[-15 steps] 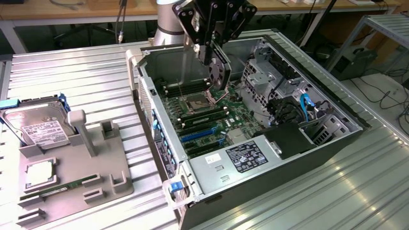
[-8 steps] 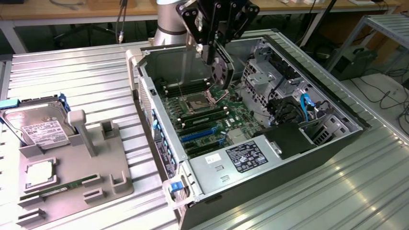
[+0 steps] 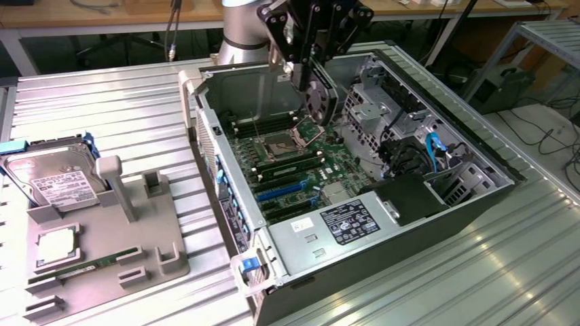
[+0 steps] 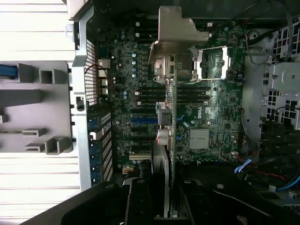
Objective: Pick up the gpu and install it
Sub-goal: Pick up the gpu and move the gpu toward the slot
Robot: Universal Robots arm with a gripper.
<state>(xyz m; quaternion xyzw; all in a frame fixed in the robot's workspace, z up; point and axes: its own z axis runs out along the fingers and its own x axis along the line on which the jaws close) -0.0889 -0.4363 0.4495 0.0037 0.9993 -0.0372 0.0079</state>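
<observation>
Across the ribbed metal tabletop point(image 3: 109, 102) lies an open case point(image 3: 453, 231) on its side, taking up the middle and the exterior view's right, with its motherboard point(image 3: 290, 159) facing up. On the exterior view's left, just beside the case, sits a grey holder point(image 3: 136, 238) with upright posts and pockets. At the near end of the case a silver power supply point(image 3: 344, 224) with a dark label lies against the wall. From the far side the arm point(image 3: 244, 27) reaches over the case. A hard drive point(image 3: 59, 183) with a white label leans at the holder's far end. The gpu point(image 3: 320, 102) hangs on edge above the middle of the motherboard, clear of the blue slots point(image 3: 276, 193); it is not seated in any slot. The hand point(image 3: 303, 71) is clamped narrow on the card's upper edge, holding it. In the wrist view the gpu's silver bracket point(image 4: 176, 33) stands at one end of the card, which shows edge-on over the board. On the holder, near the hard drive, lie a square CPU point(image 3: 56, 246) and, nearer, a thin green RAM stick point(image 3: 81, 268).
</observation>
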